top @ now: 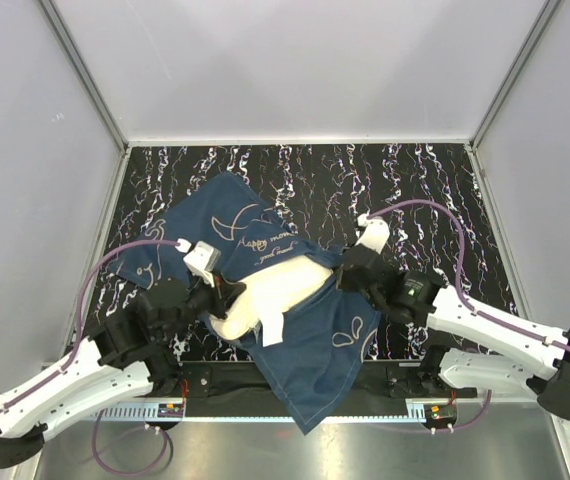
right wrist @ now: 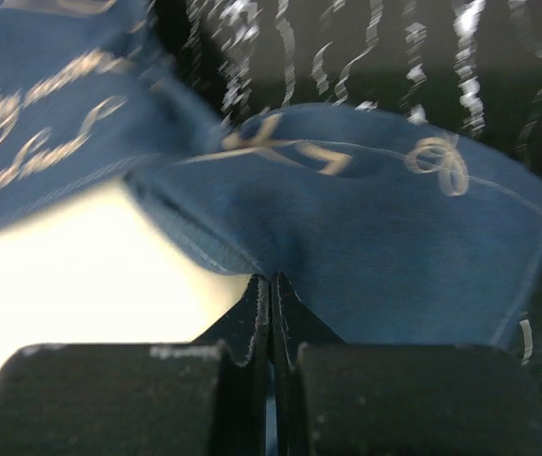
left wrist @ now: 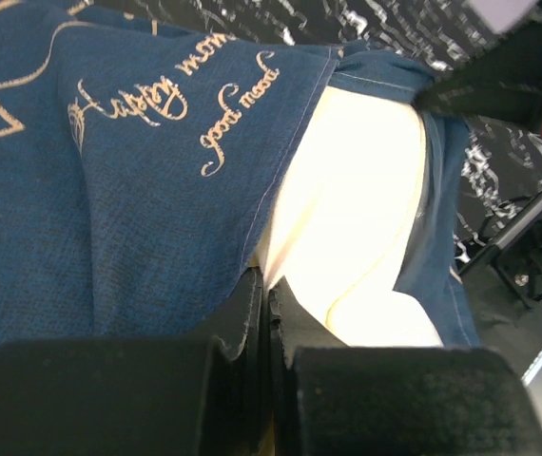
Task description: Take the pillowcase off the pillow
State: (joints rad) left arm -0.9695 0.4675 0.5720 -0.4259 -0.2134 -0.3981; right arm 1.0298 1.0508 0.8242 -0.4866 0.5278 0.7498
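The left fingers [left wrist: 248, 315] pinch shut on the exposed end of the pillow [top: 277, 290]. The right fingers [right wrist: 252, 318] clamp the pillowcase [right wrist: 376, 247] hem opposite, with the pillow's long axis running between them.

a lab test cell: plain grey panel walls [top: 295, 60], metal frame posts [top: 85, 70], black marbled tabletop [top: 415, 180].
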